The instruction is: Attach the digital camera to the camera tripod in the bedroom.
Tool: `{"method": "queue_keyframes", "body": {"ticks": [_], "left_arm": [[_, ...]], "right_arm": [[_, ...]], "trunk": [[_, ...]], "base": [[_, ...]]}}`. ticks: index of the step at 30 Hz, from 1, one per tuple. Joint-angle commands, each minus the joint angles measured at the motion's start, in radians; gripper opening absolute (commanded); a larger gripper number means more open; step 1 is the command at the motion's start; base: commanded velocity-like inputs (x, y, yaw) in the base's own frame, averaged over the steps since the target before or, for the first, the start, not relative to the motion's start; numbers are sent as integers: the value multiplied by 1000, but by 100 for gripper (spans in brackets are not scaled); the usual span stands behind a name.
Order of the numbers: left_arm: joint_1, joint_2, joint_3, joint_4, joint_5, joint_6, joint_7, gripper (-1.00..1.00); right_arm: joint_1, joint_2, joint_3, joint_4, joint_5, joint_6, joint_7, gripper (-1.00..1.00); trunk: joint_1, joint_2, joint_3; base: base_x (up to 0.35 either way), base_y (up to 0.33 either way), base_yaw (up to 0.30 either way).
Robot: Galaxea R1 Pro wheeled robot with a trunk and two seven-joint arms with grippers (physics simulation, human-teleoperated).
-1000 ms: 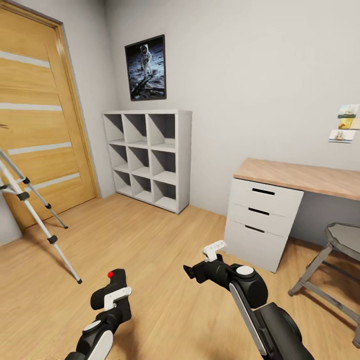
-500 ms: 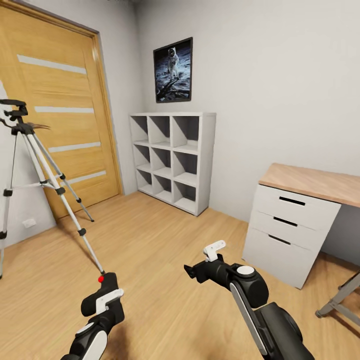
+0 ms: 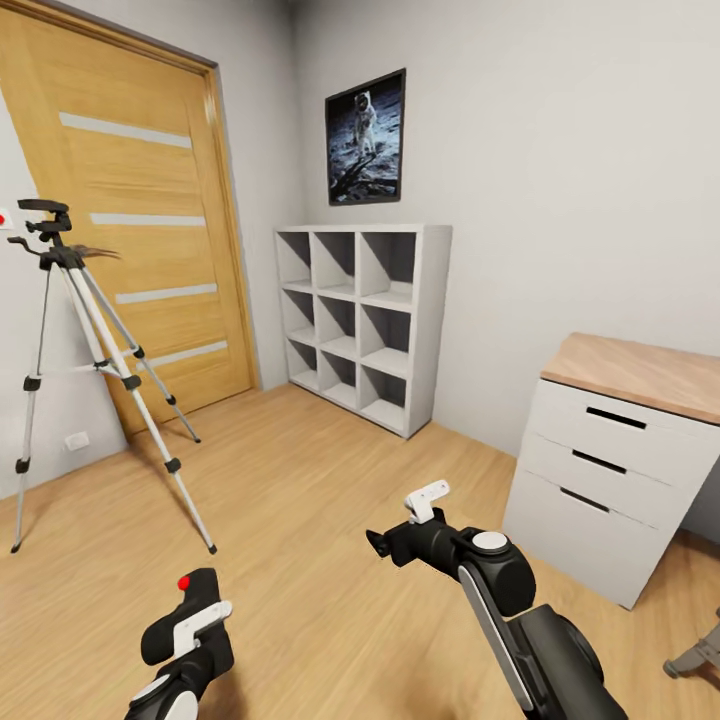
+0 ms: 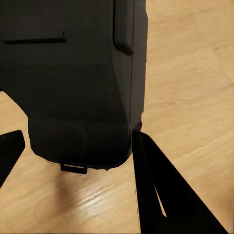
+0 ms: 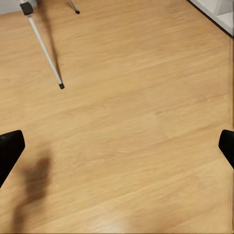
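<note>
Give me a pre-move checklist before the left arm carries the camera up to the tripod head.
1. digital camera held between the left gripper fingers: ok.
2. camera tripod upright, three feet on the floor: ok.
3. Tripod head free of any mounted thing: ok.
4. Camera within reach of the head: not ok, the tripod stands well ahead to the left.
5. right gripper open and holding nothing: ok.
6. Camera's mounting side facing down: cannot tell.

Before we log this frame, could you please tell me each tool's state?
Left tool: closed on the digital camera.
Right tool: open, holding nothing.
</note>
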Motion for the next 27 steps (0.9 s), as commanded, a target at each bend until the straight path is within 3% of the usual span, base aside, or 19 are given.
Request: {"method": "queue_keyframes", "body": {"ticks": [1,4,15,16,18,27], "left_arm": [[18,0,32,-14,8,-6,5,-100],[49,0,89,-36,9,-15,0,-100],[84,-8,140,-64,8,-23,2,-100],[106,-9,166,-87,9,-24,0,-100],[115,-11,181,-98,9,-24,-1,-100],[125,-13,197,-107,7,-24,-1,-100]], "right_arm": [[-1,0,-1,-1,0,5,2,100],[-1,0,-2,-1,0,5,2,100],[-1,3,-3,-2,0,8,1,100],[-1,4,-5,-2,1,9,1,100],[-1,2,-6,-2,0,10,1,100],[-1,2,-5,-2,0,7,1,100]], "trunk": [[0,0,-1],[0,0,-1],[0,0,-1],[0,0,-1],[0,0,-1],[0,0,-1]], "base": [[298,-166,3],[301,-169,2],[305,-174,0],[306,-176,0],[306,-178,0],[306,-189,0]]}}
